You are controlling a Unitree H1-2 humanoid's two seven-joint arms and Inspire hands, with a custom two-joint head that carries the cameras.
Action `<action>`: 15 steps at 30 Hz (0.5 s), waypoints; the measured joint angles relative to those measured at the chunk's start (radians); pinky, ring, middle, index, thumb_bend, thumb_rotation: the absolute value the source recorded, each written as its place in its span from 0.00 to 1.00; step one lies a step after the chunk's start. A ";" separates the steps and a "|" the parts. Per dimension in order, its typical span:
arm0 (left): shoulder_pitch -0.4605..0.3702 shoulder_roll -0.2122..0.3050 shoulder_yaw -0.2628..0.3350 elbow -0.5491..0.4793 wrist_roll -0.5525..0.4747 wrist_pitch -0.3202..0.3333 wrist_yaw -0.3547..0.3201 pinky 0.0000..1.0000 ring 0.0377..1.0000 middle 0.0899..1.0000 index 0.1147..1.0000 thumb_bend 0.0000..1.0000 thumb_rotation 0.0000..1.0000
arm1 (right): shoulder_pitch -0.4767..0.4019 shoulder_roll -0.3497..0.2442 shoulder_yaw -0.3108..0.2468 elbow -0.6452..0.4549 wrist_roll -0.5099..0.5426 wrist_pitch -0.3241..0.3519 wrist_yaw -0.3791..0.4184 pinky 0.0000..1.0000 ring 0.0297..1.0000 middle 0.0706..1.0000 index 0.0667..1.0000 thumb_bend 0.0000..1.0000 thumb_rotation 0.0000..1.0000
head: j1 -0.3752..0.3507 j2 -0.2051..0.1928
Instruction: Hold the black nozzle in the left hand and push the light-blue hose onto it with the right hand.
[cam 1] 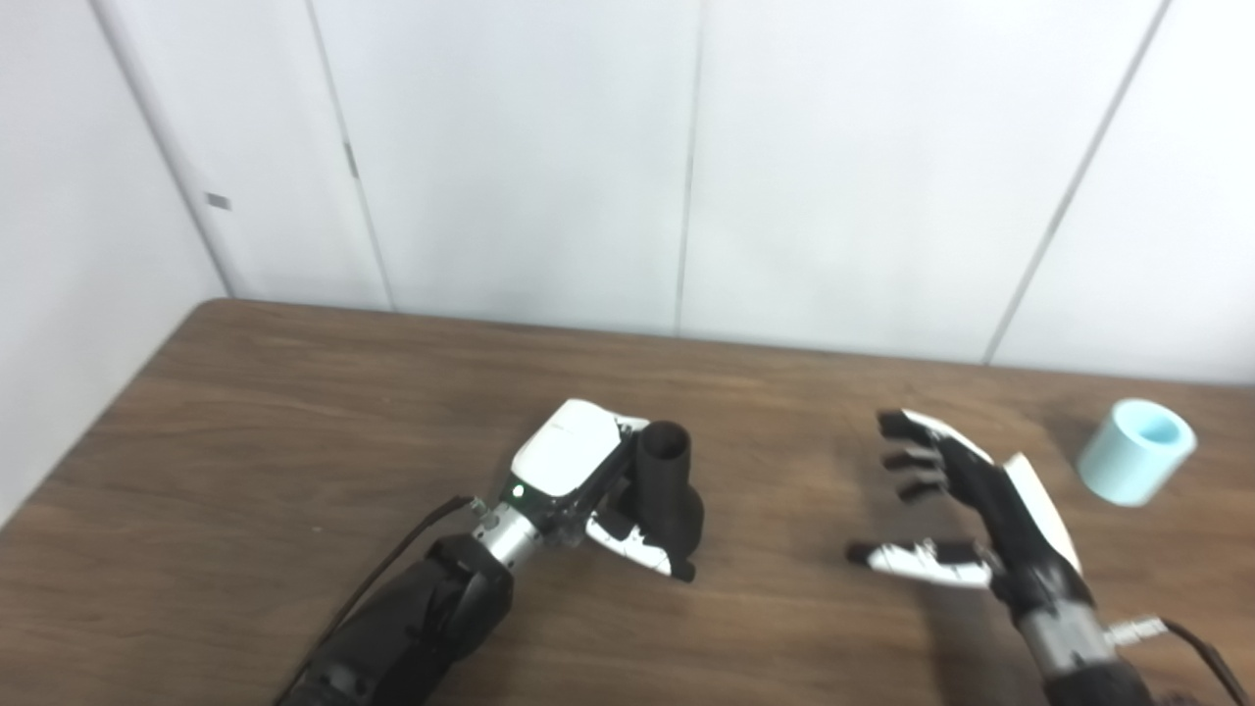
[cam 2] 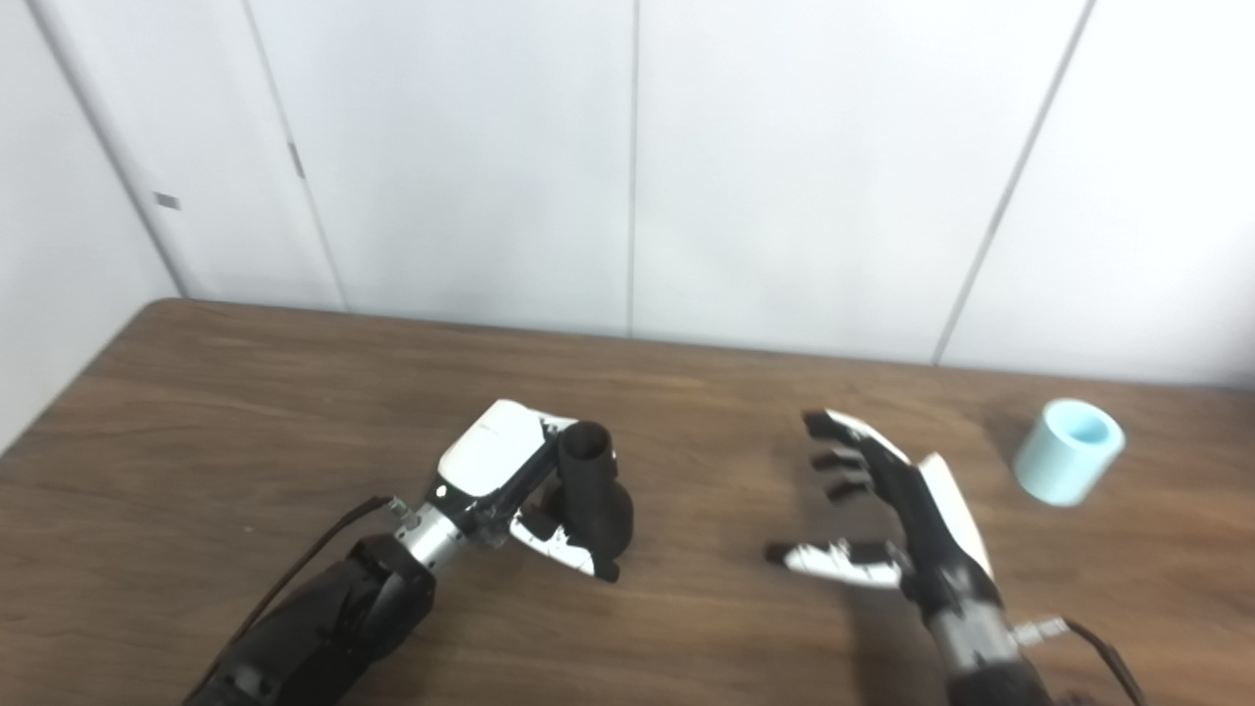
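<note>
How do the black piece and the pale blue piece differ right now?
The nozzle is black and gripped in the left hand; the hose is light blue and lies free on the table, beyond the open right hand. The nozzle flares wider at its base, while the hose is a plain short cylinder. Both are hollow tubes with their open ends facing up.

Both of the 2 head cameras look down and forward from above the near edge of the wooden table (cam 1: 245,412), taking in its far edge and the white panelled wall (cam 1: 510,147) that fills the upper half of each frame. They sit at middling range, with both arms entering from the bottom edge. The 2 views share nearly the whole scene; the right eye view shows everything shifted toward the left of the frame.
</note>
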 measured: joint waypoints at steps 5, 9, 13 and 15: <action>-0.046 -0.018 -0.076 0.057 0.062 -0.027 0.053 0.22 0.34 0.42 0.41 0.53 0.00 | -0.003 -0.003 -0.011 0.023 -0.004 -0.025 -0.016 0.57 0.70 0.81 0.78 0.70 0.14 | -0.073 -0.002; -0.083 -0.017 -0.138 0.101 0.063 -0.032 0.105 0.24 0.34 0.42 0.41 0.53 0.00 | -0.015 -0.006 -0.068 0.018 0.042 -0.025 -0.022 0.58 0.70 0.82 0.80 0.74 0.18 | -0.179 -0.005; -0.096 -0.004 -0.179 0.109 0.061 -0.034 0.135 0.25 0.35 0.42 0.41 0.53 0.00 | -0.079 -0.090 -0.143 -0.027 0.115 0.008 0.010 0.61 0.73 0.87 0.96 0.78 0.22 | -0.253 -0.015; -0.098 0.004 -0.189 0.109 0.060 -0.038 0.147 0.25 0.35 0.42 0.42 0.53 0.00 | -0.114 -0.119 -0.171 -0.133 0.117 0.126 0.019 0.58 0.73 0.87 0.97 0.78 0.22 | -0.337 -0.034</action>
